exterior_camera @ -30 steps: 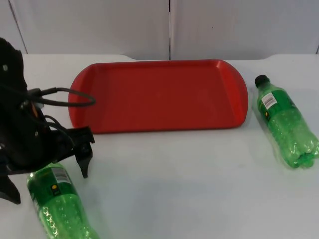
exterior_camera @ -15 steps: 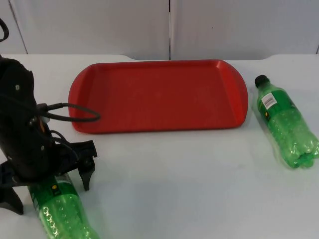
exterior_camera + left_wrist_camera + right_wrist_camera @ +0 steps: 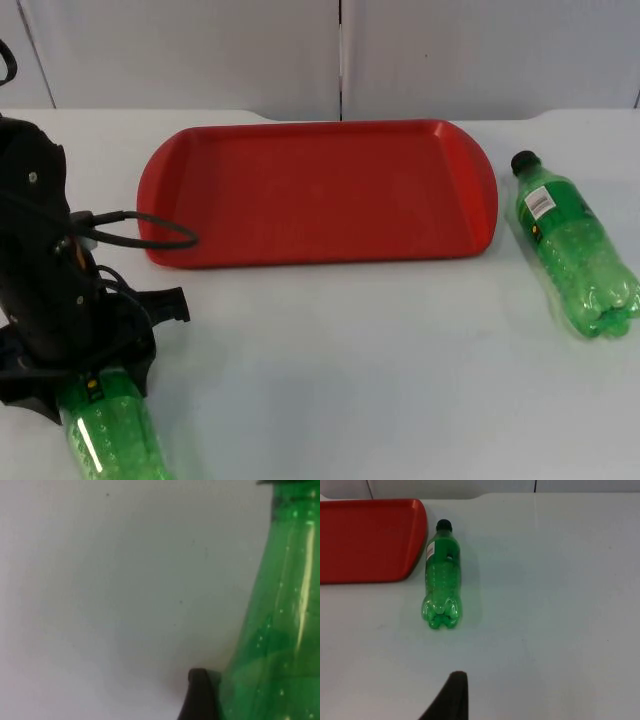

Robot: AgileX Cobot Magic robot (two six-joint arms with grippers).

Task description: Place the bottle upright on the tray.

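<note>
Tray (image 3: 320, 190) at the rear centre of the bench (image 3: 380, 380), its long side parallel to the partition wall (image 3: 340, 50). Second bottle (image 3: 573, 248) lying on the bench just right of the tray, cap toward the wall. First bottle (image 3: 110, 435) lying at the front left, well apart from the tray, with the left gripper (image 3: 85, 385) directly over its upper part.

A red tray (image 3: 320, 190), rectangular with rounded corners and a raised rim, lies flat toward the table's far edge with nothing on it. One green bottle (image 3: 575, 245) with a black cap and a white label lies on its side near the table's right edge, just beside the tray's right end, cap toward the far edge. A second green bottle (image 3: 110, 435) lies at the near left corner.
</note>
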